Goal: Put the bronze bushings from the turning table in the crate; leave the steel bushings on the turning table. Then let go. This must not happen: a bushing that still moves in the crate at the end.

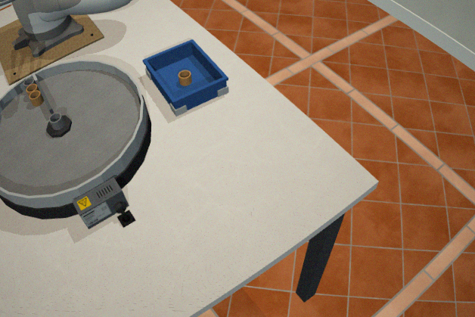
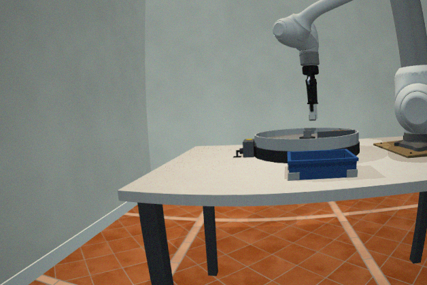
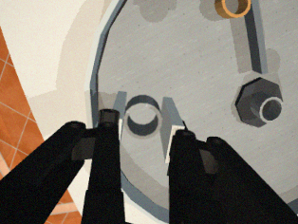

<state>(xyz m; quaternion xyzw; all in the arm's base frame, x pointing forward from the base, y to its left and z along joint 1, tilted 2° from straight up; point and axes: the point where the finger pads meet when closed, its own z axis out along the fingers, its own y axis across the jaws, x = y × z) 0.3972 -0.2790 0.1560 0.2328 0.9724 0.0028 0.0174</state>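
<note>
My gripper (image 2: 312, 116) (image 3: 142, 108) is shut on a grey steel bushing (image 3: 142, 127), held above the turning table (image 1: 95, 144) (image 2: 293, 143) (image 3: 190, 57). The gripper is outside the top view. Two bronze bushings (image 1: 32, 89) (image 1: 35, 98) stand close together beside the turning table's divider; one bronze bushing (image 3: 222, 9) shows at the wrist view's top edge. Another grey steel bushing (image 1: 29, 82) is partly visible behind them, near the wall. One bronze bushing (image 1: 184, 79) stands inside the blue crate (image 1: 199, 97) (image 2: 322, 170); the crate's inside is hidden in the exterior view.
A dark hub (image 1: 58, 130) (image 3: 249, 102) with a hollow grey top stands mid-turntable. A thin divider (image 1: 45, 96) (image 3: 256, 43) runs from near it to the raised wall. A motor box (image 1: 100, 201) (image 2: 248, 148) sits outside the rim. The crate stands beside the turntable.
</note>
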